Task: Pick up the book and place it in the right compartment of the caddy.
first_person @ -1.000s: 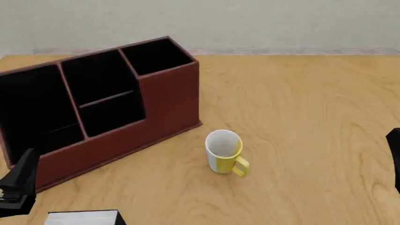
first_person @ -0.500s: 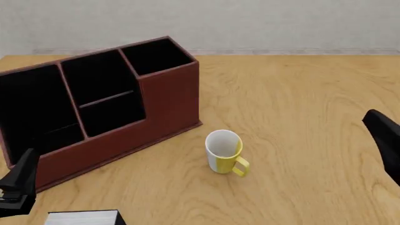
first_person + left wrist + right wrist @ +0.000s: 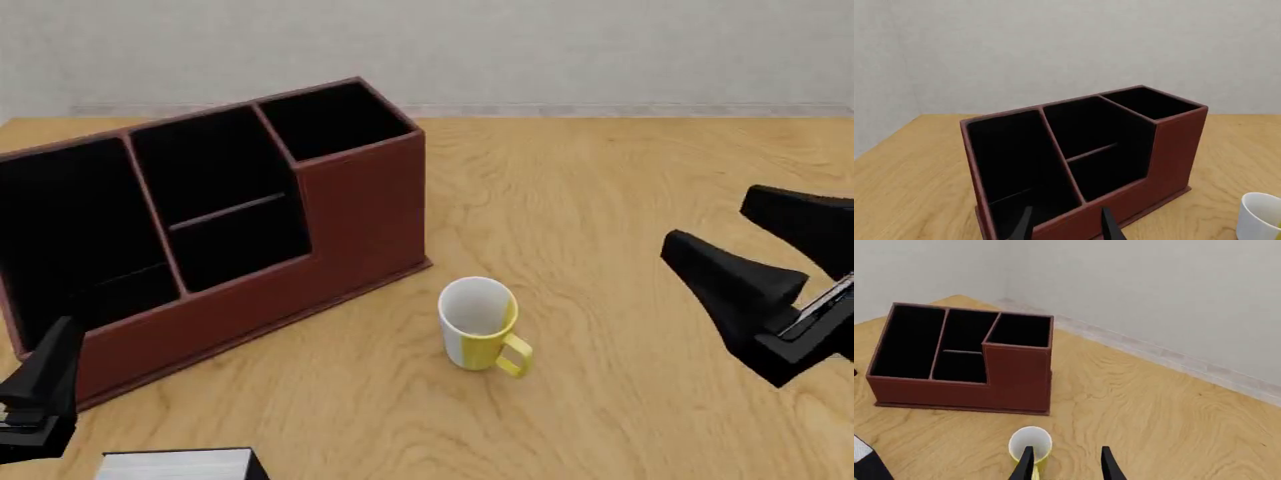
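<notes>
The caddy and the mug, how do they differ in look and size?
The caddy is far bigger than the mug. The caddy is a reddish-brown box with black-lined sections; the mug is round, white and yellow, with a handle. The caddy sits left and farther back, the mug nearer. Both stand upright and open-topped on the table.

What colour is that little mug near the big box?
The mug is white with a yellow side and handle, clearest in the front view.

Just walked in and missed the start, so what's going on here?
Nothing is held. The black-covered book with white page edges lies at the near table edge beside the left gripper. The right gripper, open, hangs above the table right of the white-and-yellow mug. The reddish-brown four-section caddy and its right compartment are empty.
</notes>
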Controlling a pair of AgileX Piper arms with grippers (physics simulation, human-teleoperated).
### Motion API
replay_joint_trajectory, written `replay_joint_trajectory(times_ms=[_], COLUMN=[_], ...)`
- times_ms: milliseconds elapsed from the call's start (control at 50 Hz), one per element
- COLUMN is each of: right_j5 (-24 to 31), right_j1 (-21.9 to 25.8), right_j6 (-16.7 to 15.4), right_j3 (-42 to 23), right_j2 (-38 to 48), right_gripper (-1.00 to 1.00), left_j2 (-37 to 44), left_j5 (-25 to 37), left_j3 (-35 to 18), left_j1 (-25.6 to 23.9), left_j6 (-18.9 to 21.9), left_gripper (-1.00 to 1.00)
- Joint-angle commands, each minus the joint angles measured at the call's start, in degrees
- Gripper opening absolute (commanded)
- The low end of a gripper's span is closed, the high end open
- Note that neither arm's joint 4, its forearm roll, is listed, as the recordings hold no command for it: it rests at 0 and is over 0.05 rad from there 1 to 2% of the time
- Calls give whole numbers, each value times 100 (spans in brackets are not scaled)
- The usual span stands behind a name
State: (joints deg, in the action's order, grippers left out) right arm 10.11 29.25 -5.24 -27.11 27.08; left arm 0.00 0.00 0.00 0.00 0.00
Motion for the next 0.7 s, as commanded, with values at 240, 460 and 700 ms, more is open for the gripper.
replay_joint_trajectory(times_ms=[240,460,700], right_j5=[95,-98,-242], right_j1=[789,1215,1611], right_j6=[37,91,166], right_j3=[-388,-186,-146], right_j2=[907,1154,1530], right_gripper=[100,100,100], left_j2=[0,0,0], left_j5=[0,0,0], left_j3=[0,0,0], left_j1=[0,0,0], left_j6=[0,0,0], left_gripper=[100,100,100])
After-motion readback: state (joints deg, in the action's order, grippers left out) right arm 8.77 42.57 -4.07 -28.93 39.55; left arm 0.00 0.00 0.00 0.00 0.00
